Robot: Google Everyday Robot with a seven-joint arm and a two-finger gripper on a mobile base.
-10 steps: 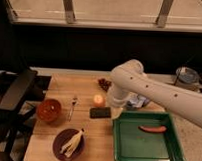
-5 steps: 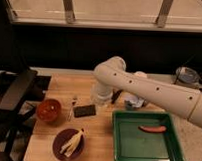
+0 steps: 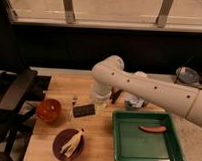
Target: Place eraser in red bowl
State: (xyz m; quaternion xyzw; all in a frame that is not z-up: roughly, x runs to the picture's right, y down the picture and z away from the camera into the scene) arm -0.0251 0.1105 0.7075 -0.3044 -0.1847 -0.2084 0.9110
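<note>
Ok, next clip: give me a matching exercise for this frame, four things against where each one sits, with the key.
Things:
1. eraser
2. red bowl
3. sausage
4. gripper

Places:
A. inside the green tray
B. near the table's left edge, above the purple plate
C. held by the gripper above the wooden table, between the bowl and the tray
D. low over the table, just up and right of the eraser

Pairs: 1-C, 2-B, 3-A, 4-D
</note>
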